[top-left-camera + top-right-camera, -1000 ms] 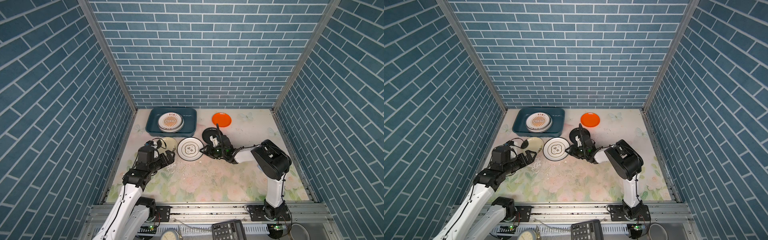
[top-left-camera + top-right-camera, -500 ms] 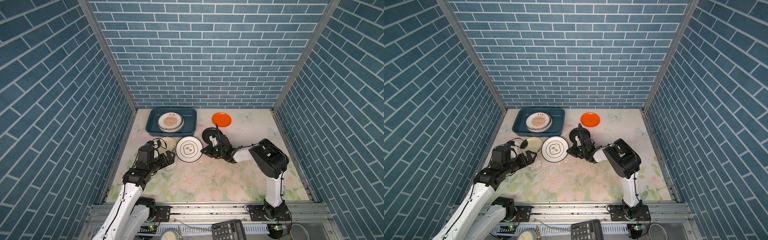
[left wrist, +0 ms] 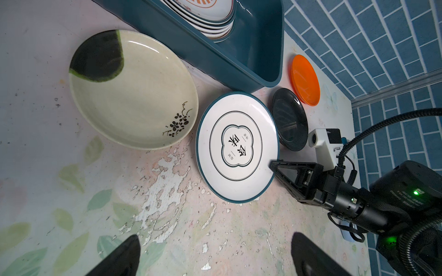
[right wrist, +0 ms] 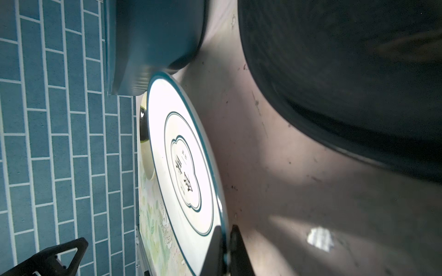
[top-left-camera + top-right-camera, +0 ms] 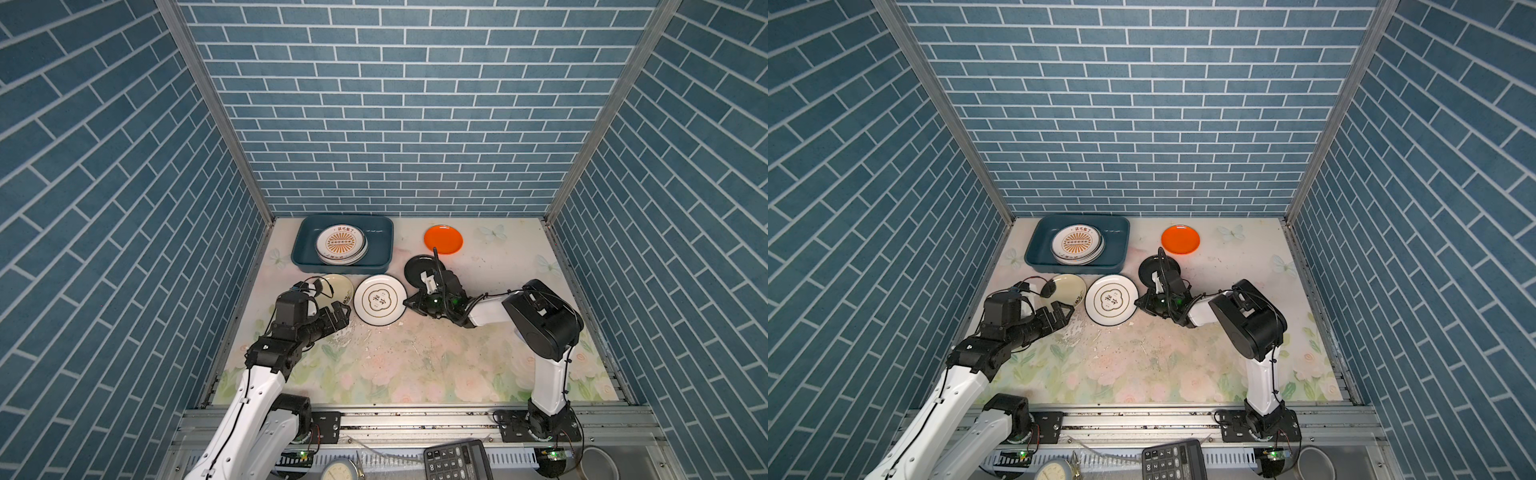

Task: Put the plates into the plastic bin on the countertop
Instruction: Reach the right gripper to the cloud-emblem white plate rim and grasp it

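Teal-rimmed plate (image 5: 380,300) on scuffed floral countertop (image 5: 415,365), blue-brick walls (image 5: 395,104) around; right gripper (image 4: 225,235) tight on its rim, left gripper (image 5: 340,312) wide, empty.

1. Dark teal plastic bin (image 5: 301,249) is sitting back-left on the countertop (image 5: 415,365), holding a plate stack (image 5: 340,244); top one's showing an orange sunburst print.
2. Cream plate (image 3: 134,90), w/ green patch & black flower sprig, is lying flat just in front of the bin.
3. White teal-rimmed plate (image 5: 380,299) is lying beside it, rim being pinched by R gripper (image 4: 224,239).
4. Black plate (image 5: 415,270) is lying btwn that one & the orange plate (image 5: 443,239).
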`<state>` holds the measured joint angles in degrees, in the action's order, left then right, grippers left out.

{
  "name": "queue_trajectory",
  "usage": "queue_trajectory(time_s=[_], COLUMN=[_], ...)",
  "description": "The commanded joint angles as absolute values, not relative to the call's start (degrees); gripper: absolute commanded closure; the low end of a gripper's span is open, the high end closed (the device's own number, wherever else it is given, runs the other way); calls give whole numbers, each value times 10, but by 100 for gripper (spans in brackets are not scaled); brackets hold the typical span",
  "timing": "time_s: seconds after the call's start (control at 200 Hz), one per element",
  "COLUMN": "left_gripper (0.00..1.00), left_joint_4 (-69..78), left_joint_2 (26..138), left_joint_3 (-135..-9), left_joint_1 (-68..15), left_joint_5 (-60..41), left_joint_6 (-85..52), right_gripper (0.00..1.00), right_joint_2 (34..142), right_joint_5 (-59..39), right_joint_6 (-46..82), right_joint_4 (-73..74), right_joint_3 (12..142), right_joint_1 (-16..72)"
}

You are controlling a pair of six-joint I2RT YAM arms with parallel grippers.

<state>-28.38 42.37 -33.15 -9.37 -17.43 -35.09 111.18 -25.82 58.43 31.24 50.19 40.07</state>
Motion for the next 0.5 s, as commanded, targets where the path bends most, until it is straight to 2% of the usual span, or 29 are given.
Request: queue_trajectory(time_s=[0.0,0.495], left_gripper=[0,0], left_joint_4=[-272,-209], left_joint_2=[428,438], left_joint_3=[-334,-334], left_joint_1=[-91,-91], left_joint_5=[-186,-248], left_joint_6=[-351,-393], right_gripper=[100,100], right_joint_2=[1069,863], right_joint_5=[-251,-213], right_joint_6=[570,538], right_joint_4=[308,204], right_joint_3=[487,464], right_joint_1=[402,403])
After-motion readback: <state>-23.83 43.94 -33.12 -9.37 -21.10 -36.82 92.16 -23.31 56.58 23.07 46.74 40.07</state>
